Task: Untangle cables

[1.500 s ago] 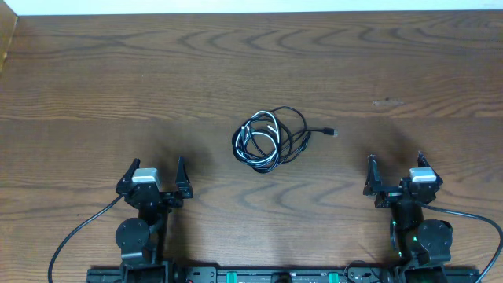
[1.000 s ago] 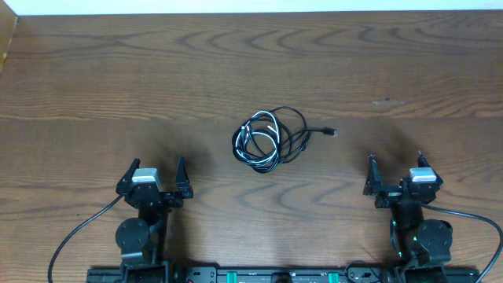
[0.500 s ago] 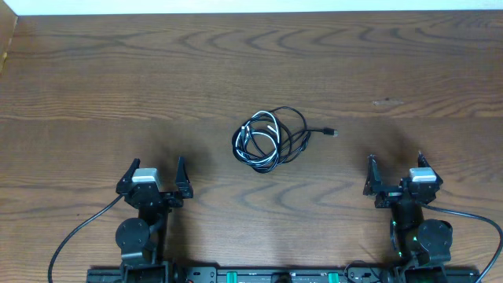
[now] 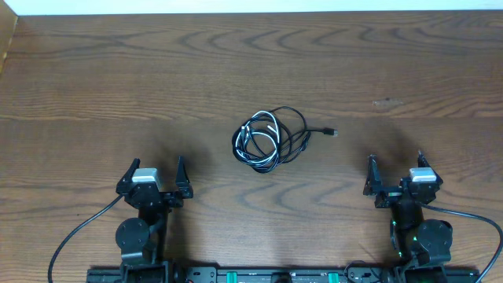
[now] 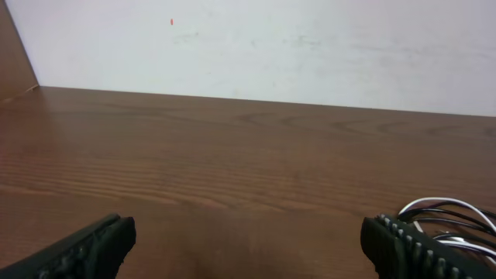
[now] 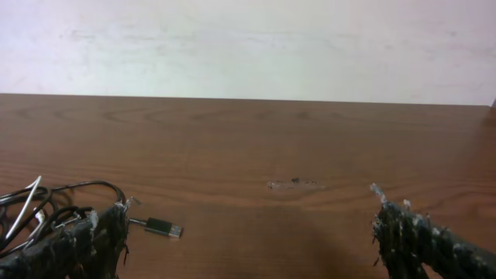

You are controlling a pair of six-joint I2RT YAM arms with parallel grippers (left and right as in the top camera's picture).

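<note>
Wooden table (image 4: 94, 71): cables (image 4: 267, 137) coiled at centre, untouched. Left gripper (image 4: 156, 166) at seven o'clock, right gripper (image 4: 395, 159) at five, both wide, empty. Next, probably: pinch a loop.

Setting, as I logged it: robotics lab or test room. Evidence I saw: wood-grain desk (image 4: 94, 79), plain white wall (image 5: 310, 46) behind, left arm (image 4: 137, 228) and right arm (image 4: 420, 236) mounted on a rail (image 4: 259, 275) at its near edge.
</note>
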